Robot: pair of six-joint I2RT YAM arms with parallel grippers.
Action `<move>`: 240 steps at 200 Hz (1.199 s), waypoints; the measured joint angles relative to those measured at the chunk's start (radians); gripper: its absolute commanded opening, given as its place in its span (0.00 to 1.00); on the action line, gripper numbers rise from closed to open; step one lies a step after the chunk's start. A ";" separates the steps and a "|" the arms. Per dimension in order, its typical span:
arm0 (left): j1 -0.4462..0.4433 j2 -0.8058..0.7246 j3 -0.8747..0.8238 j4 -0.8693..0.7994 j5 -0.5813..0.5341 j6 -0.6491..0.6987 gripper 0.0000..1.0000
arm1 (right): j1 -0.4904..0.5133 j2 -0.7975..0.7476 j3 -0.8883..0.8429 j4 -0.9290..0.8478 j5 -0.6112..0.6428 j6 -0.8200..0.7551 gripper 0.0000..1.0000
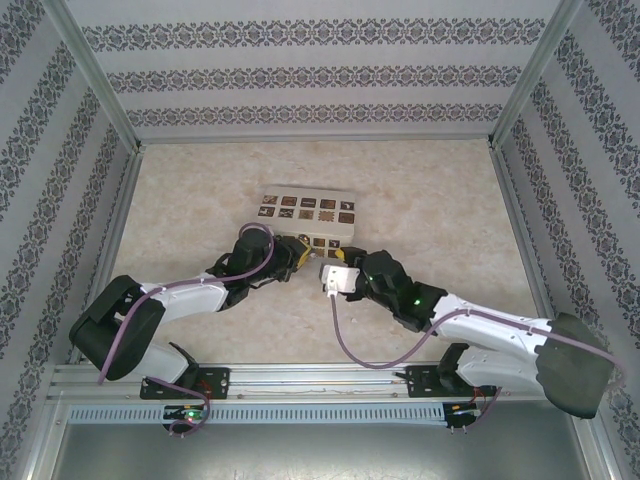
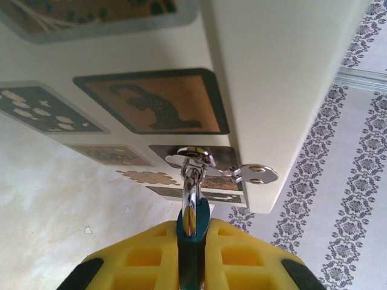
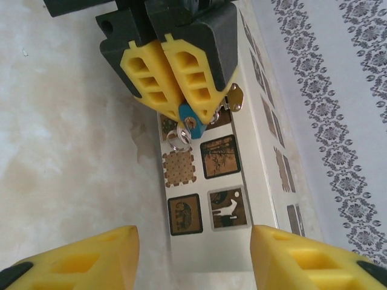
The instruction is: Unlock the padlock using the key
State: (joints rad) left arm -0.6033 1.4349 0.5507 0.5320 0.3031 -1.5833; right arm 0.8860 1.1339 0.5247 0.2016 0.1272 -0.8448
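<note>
The padlock (image 2: 194,235) has a teal body, and its silver shackle passes through the hasp (image 2: 195,158) on the side of the cream box (image 2: 272,72). My left gripper (image 2: 193,260) is shut on the padlock body, yellow fingers on both flat sides. In the right wrist view the padlock's (image 3: 192,118) lower end pokes out between those fingers. A small silver ring (image 3: 176,138) hangs beside it; I cannot tell whether the key is on it. My right gripper (image 3: 195,263) is open a short way from the padlock, holding nothing. From above, the left gripper (image 1: 294,250) and the right gripper (image 1: 322,262) meet at the box's (image 1: 305,210) near side.
The box (image 3: 205,241) carries dark patterned squares and lies in the middle of the beige table (image 1: 420,200). Patterned walls and metal posts (image 1: 95,75) close in the left, right and back sides. A cable (image 1: 345,340) loops from the right wrist.
</note>
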 measured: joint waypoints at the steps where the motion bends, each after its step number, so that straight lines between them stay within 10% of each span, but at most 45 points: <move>1: 0.000 0.000 0.000 0.000 0.000 0.000 0.13 | 0.000 0.003 0.003 -0.001 -0.001 0.000 0.46; 240: 0.000 0.000 0.006 -0.001 0.007 0.000 0.12 | -0.020 0.279 0.163 0.008 -0.047 -0.079 0.24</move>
State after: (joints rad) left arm -0.6033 1.4353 0.5568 0.5308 0.3099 -1.5837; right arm 0.8658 1.4128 0.6876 0.2100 0.0799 -0.9237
